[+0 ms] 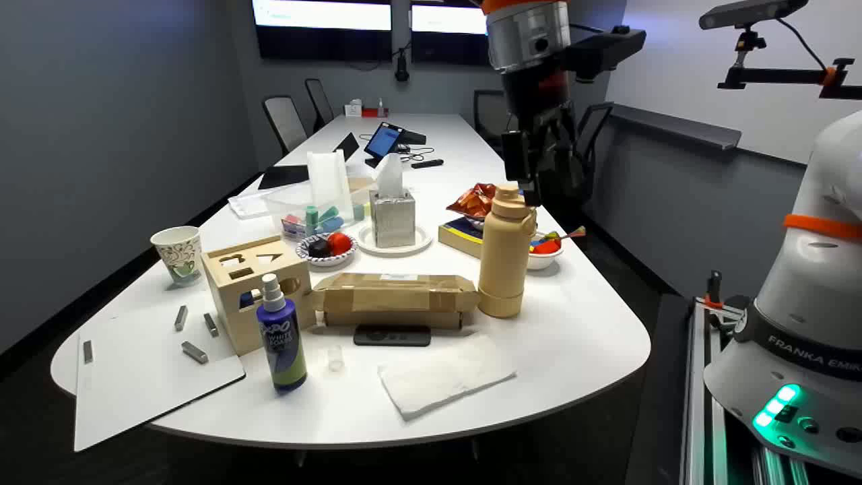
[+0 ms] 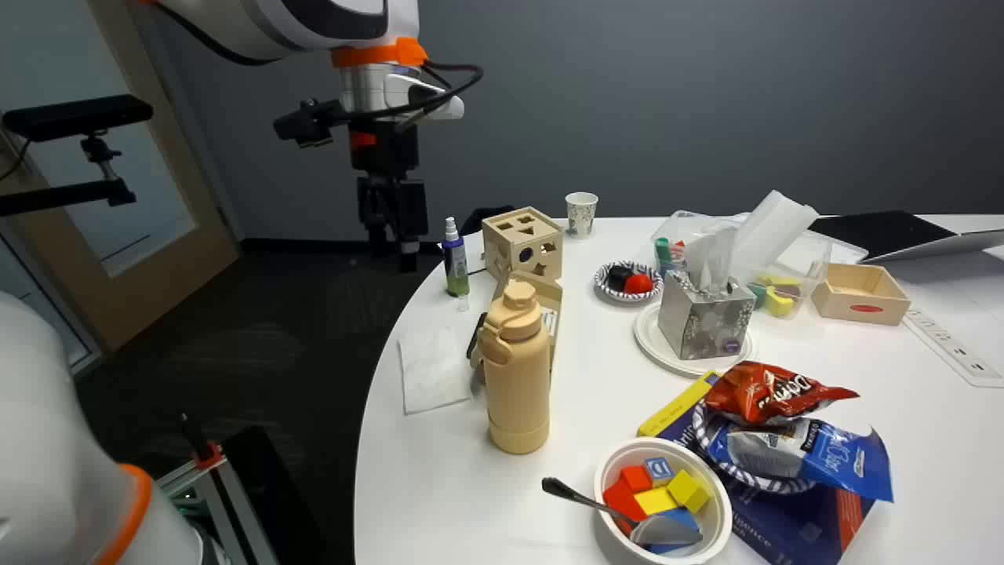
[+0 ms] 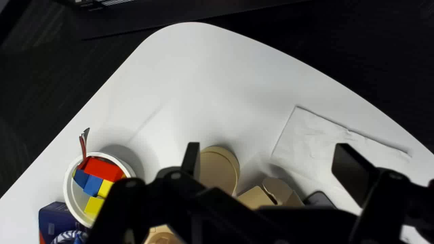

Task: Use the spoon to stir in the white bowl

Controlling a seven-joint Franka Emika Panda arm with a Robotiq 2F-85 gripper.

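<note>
Spoon (image 2: 655, 530) slants in the bowl (image 2: 715, 510), its head among red, yellow and blue blocks (image 2: 655, 500), its handle jutting out past the rim. The bowl sits on the table (image 2: 439, 486) near the edge, just beside a book (image 2: 773, 522) that bears a dish (image 2: 753, 477) with snack bags (image 2: 753, 396). The gripper (image 3: 271, 164) hangs above the table, released, its fingers (image 3: 349, 174) spread wide apart in the wrist view and well away from the spoon. A bottle (image 2: 518, 384) stands upright near the bowl, with a box (image 1: 397, 296) just beside it, and a towel (image 2: 434, 369) lies flat between the box and the edge of the table
</note>
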